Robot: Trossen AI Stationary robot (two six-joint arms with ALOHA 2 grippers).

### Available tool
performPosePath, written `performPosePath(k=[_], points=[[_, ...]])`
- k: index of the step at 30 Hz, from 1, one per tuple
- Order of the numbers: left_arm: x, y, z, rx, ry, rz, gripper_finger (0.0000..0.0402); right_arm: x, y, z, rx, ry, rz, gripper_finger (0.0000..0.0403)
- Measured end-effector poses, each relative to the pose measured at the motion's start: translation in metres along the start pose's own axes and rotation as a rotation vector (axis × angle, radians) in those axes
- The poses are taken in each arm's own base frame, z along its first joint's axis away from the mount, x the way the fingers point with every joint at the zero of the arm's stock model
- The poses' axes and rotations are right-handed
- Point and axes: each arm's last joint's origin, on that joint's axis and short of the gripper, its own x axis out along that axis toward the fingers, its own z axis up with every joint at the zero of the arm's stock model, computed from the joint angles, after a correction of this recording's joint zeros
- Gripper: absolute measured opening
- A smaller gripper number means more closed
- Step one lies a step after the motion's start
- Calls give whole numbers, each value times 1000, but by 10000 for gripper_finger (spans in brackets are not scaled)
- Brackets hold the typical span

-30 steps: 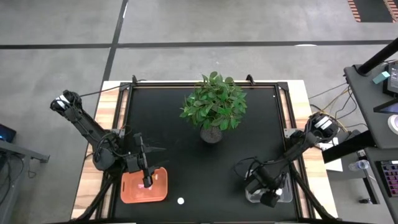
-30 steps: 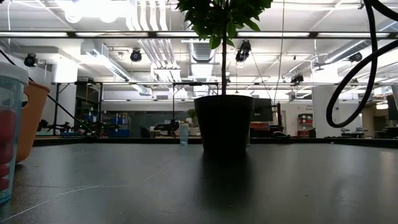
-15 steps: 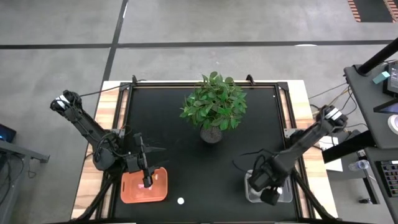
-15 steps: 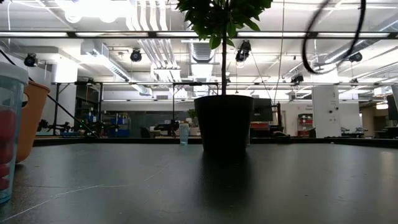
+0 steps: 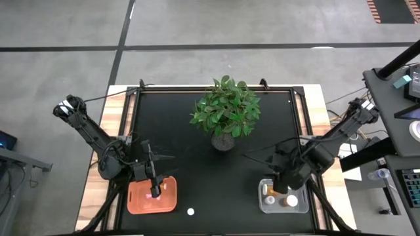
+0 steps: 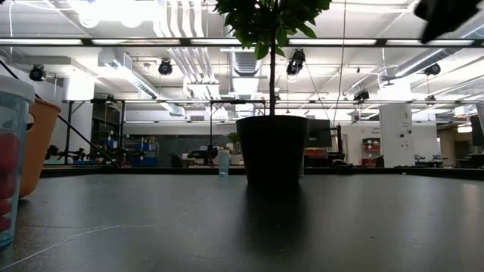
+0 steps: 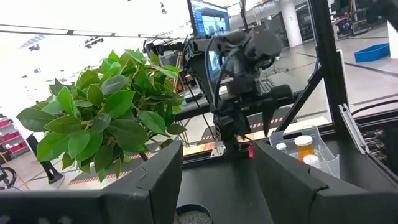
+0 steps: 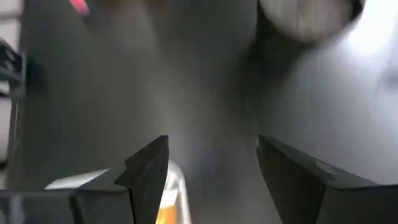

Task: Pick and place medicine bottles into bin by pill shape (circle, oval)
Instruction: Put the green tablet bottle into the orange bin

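My left gripper (image 5: 155, 186) hangs open over the orange bin (image 5: 139, 202) at the table's near left. A small pinkish bottle (image 5: 156, 193) lies in that bin just under its fingertips; I cannot tell whether they touch. My right gripper (image 5: 281, 186) is open and empty at the far edge of the clear bin (image 5: 301, 207) at the near right. That bin holds at least three bottles, two of them orange (image 5: 291, 201) and one white-capped (image 5: 269, 190). It also shows in the left wrist view (image 7: 329, 163). A white bottle (image 5: 190, 211) stands alone on the black table between the bins.
A leafy potted plant (image 5: 225, 113) stands at the middle of the table's far half, and its dark pot (image 6: 272, 151) fills the middle of the low view. A cable (image 5: 259, 152) loops from the right arm over the table. The black tabletop (image 5: 216, 190) lies bare between the bins but for the white bottle.
My right gripper has drawn back from over the clear bin toward the table's far edge and risen, uncovering the bottles in the bin. Its arm has swung toward the table's right edge, and its cable has gone up out of the low view.
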Motion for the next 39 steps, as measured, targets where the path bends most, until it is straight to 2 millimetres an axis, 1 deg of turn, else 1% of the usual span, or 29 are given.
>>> performPosePath(k=[8, 11, 15, 18, 20, 23, 26, 29, 32, 36, 39], points=[[1, 0, -1, -27, 3, 4, 180, 19, -20, -14, -267, -493, 105, 232], [3, -3, -4, -57, 11, 4, 180, 25, -33, -19, -335, -673, 127, 232], [7, -13, -12, -147, 33, 0, 180, 35, -59, -23, -390, -861, 238, 232], [11, -21, -20, -181, 54, -1, 180, 42, -80, -23, -411, -946, 268, 232], [14, -25, -23, -235, 56, 22, 180, 44, -93, -22, -427, -968, 276, 232], [20, -28, -28, -292, 66, 73, 180, 41, -108, -22, -444, -1005, 283, 232], [30, -27, -36, -360, 79, 132, 180, 40, -119, -28, -442, -1018, 268, 232], [42, -20, -44, -416, 87, 191, 180, 43, -127, -37, -419, -1019, 236, 232], [53, -8, -49, -428, 96, 239, 180, 42, -132, -44, -404, -1037, 216, 232], [66, 18, -54, -406, 136, 241, 180, 36, -134, -47, -388, -1054, 215, 232], [77, 46, -61, -418, 178, 268, 180, 33, -135, -50, -380, -1049, 219, 232]])
